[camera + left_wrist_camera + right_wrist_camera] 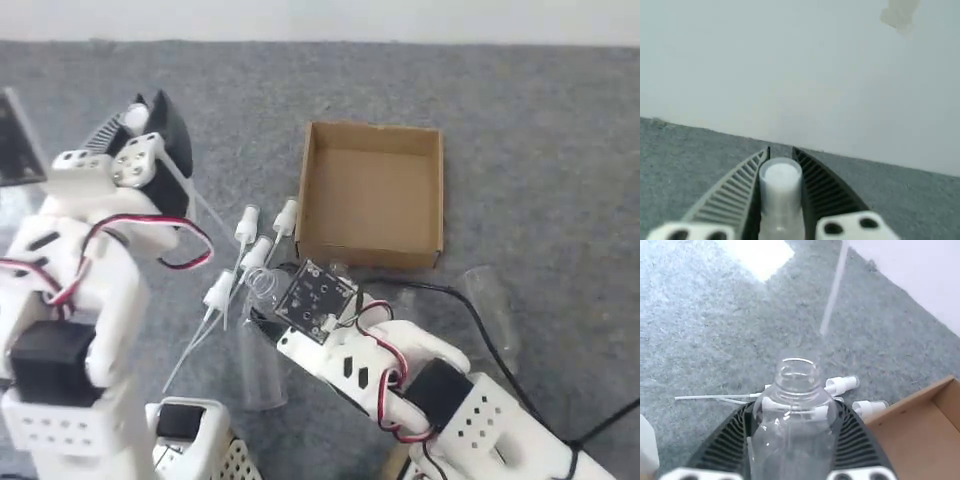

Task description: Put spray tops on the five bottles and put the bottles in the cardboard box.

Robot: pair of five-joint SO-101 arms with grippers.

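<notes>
Clear glossy plastic bottle (792,410), matt cardboard box (372,195), rough carpet (560,150).

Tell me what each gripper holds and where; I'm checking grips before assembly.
Left gripper: white plastic spray top, clamped around its head. Right gripper: clear plastic bottle, clamped at the shoulder below its open neck.

Grey carpet (560,120); brown cardboard box (370,256); clear bottle (795,412); white spray tops (247,226).

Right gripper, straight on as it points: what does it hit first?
Probably the white spray tops lying on the grey carpet, just past the clear plastic bottle the right gripper holds; depth unclear.
</notes>
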